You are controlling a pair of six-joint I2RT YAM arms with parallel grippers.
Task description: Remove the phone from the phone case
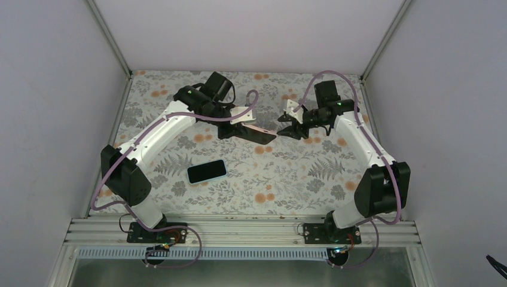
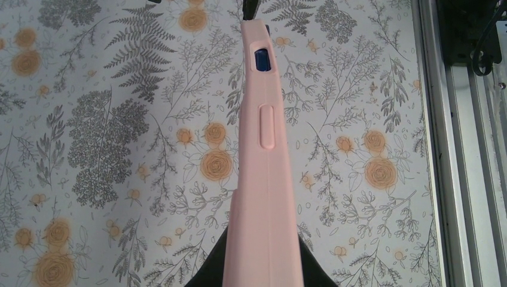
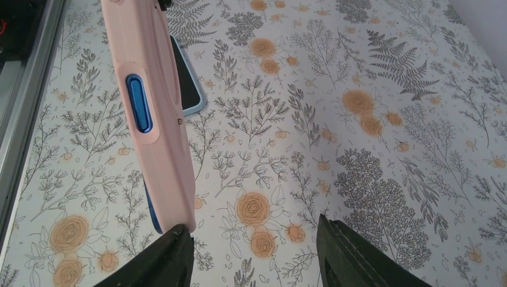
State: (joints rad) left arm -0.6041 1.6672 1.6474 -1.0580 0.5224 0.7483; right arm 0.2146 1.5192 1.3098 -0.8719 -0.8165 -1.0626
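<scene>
Enclosed robot test booth in a lab
A floral-covered table (image 1: 281,185) is boxed in by plain white panels (image 1: 54,89) and aluminium rails (image 1: 239,230).

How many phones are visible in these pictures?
2. One phone lies flat on the table, near the left arm. The other, a blue phone, sits inside the pink case that the left gripper holds above the table. No others show.
</scene>
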